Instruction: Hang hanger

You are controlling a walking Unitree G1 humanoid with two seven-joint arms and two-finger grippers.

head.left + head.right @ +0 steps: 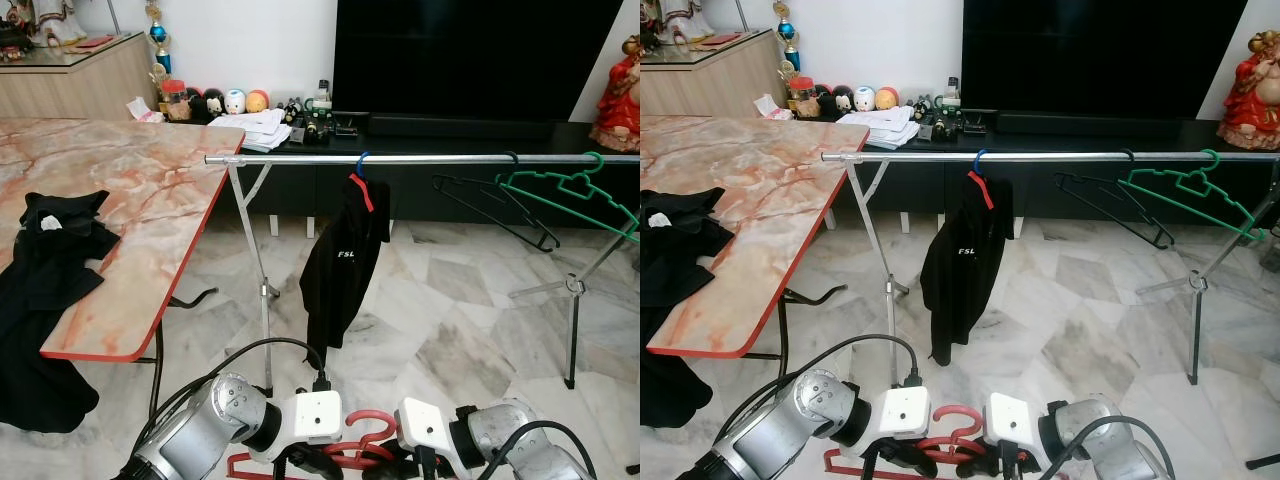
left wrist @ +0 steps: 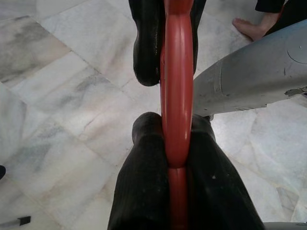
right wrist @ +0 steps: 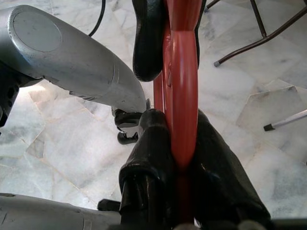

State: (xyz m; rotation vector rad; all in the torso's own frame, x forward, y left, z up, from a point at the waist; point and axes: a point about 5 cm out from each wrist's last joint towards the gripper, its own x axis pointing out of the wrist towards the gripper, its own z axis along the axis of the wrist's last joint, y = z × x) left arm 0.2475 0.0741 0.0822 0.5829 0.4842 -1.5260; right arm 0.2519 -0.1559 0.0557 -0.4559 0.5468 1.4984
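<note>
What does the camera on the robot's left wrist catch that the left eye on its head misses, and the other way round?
The left wrist view shows, close up, black fingers shut on the red hanger, and a person's bare foot on the marble floor.

The left eye view shows the metal rail carrying a black shirt, a black hanger and a green hanger, beside a marble table.

Both show the red hanger, the floor and a silver arm.
</note>
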